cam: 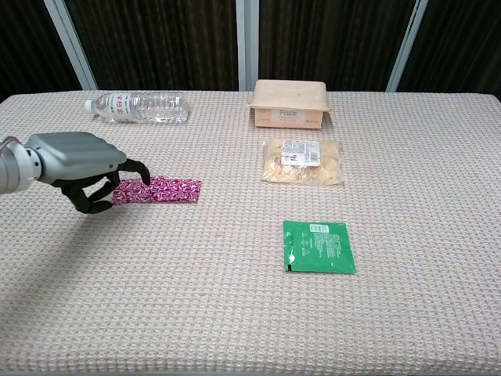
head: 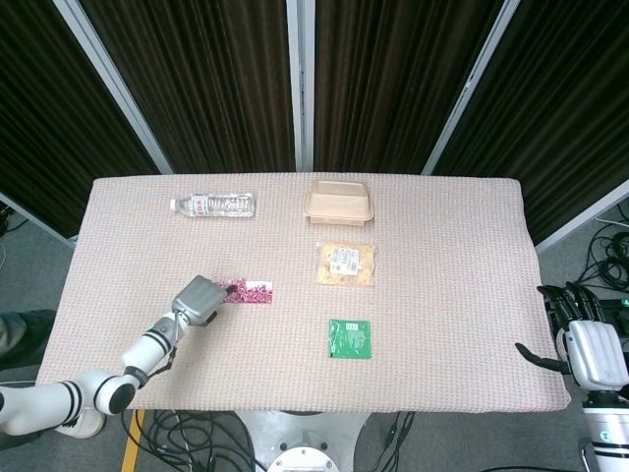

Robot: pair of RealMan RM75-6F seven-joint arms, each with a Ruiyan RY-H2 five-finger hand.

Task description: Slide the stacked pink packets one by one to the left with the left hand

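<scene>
Two hands are showing on my feeds, one over the table (cam: pixel 407 313). My left hand (cam: pixel 77 159) is moving palm down at the table's left side, its curled fingertips (cam: pixel 143 177) just above the left end of the pink packets (cam: pixel 160 190), which are lying flat left of centre. My right hand (head: pixel 590 349) is hanging off the table's right edge, fingers spread, holding nothing. I am seeing a box (cam: pixel 288 103) and a bottle (cam: pixel 138 106) along the far edge, a snack bag (cam: pixel 302 160) below the box, and a green packet (cam: pixel 318 246) nearer me.
</scene>
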